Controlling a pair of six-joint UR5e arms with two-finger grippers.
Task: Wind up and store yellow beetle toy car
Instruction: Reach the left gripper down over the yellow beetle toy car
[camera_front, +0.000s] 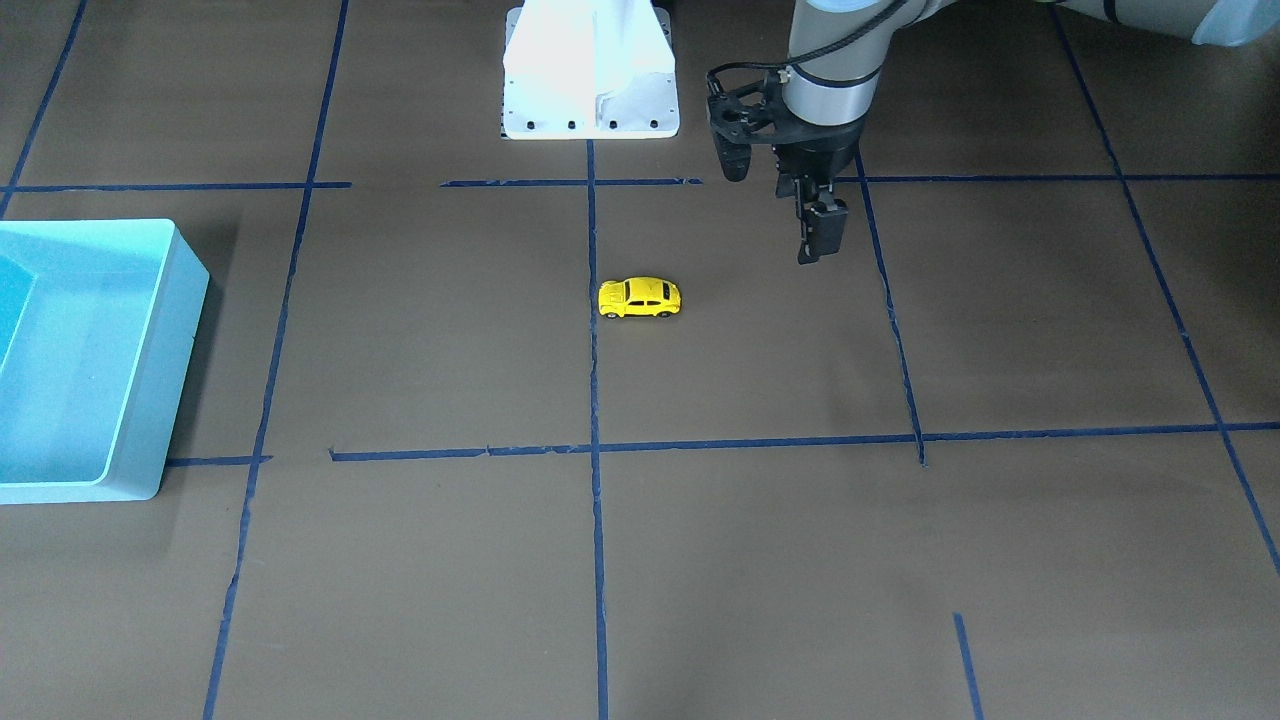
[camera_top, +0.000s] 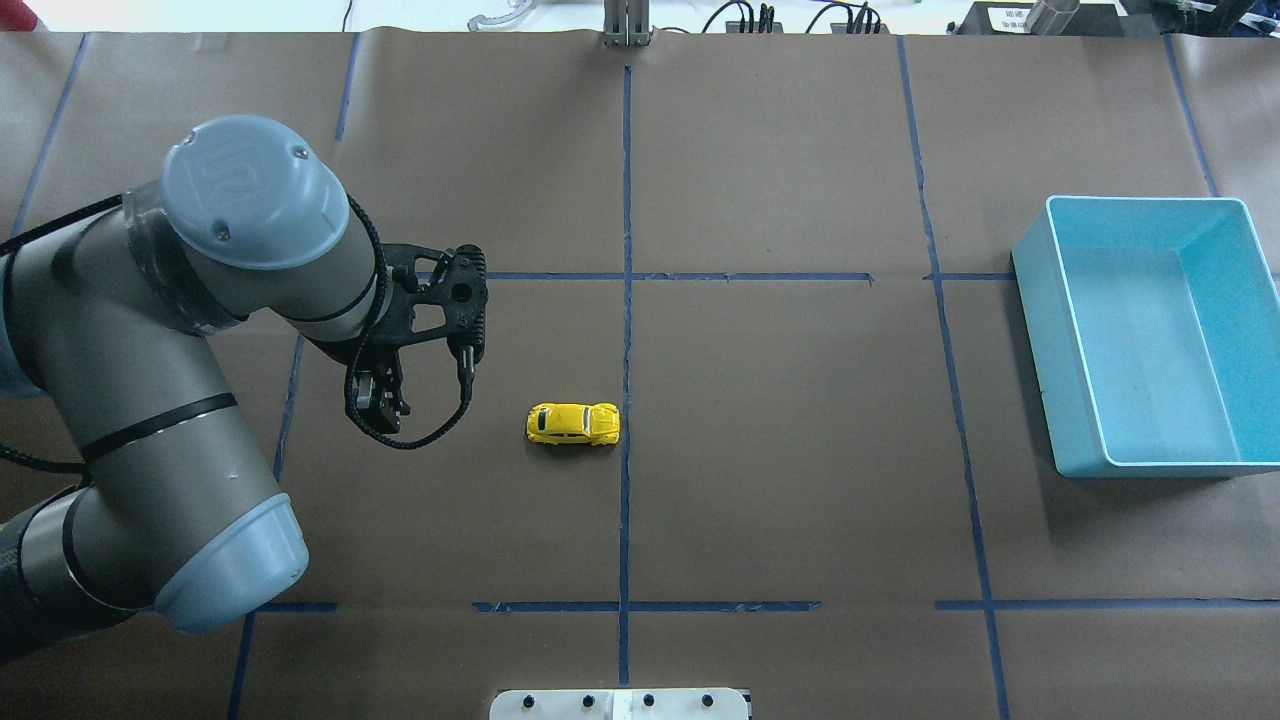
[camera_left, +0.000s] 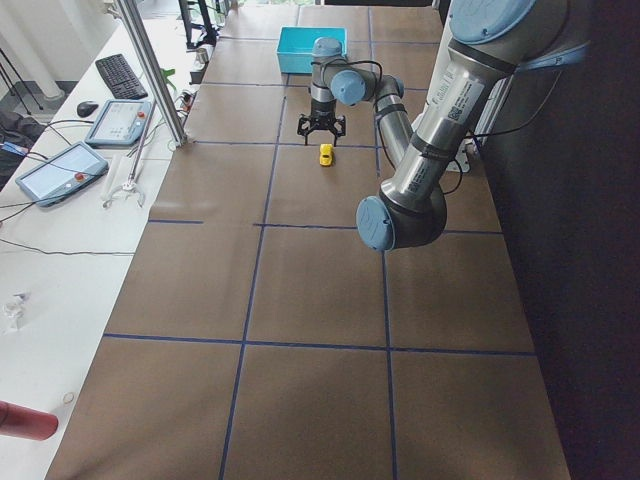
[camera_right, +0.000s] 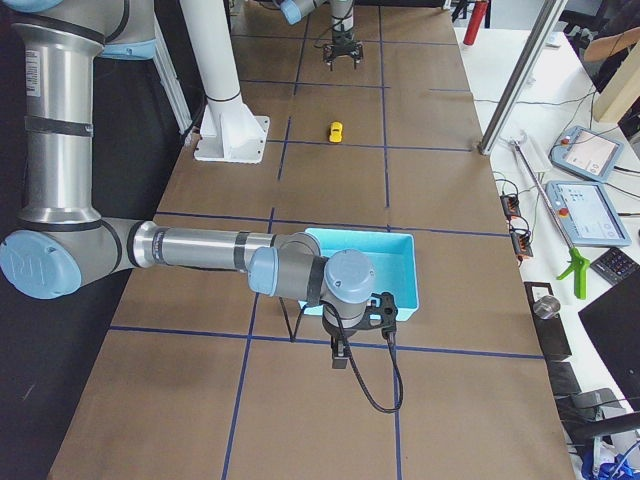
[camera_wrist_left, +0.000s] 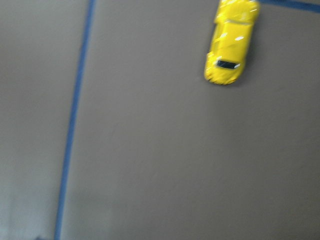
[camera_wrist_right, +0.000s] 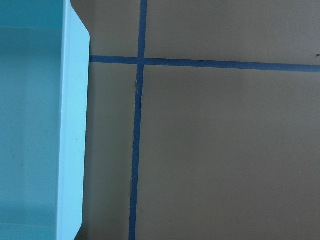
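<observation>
Across the desk (camera_front: 400, 560) from the robot, the yellow beetle toy car (camera_front: 640, 298) sat on its wheels around the middle. The left hand (camera_front: 812, 225) hung apart from it, fingers spread, holding nothing. Overhead, the light blue bin (camera_top: 1052, 340) was by the desk's right edge. From the right-end view, the right hand (camera_right: 340, 357) hovered just beside the bin, but I couldn't tell if it was open or closed.
</observation>
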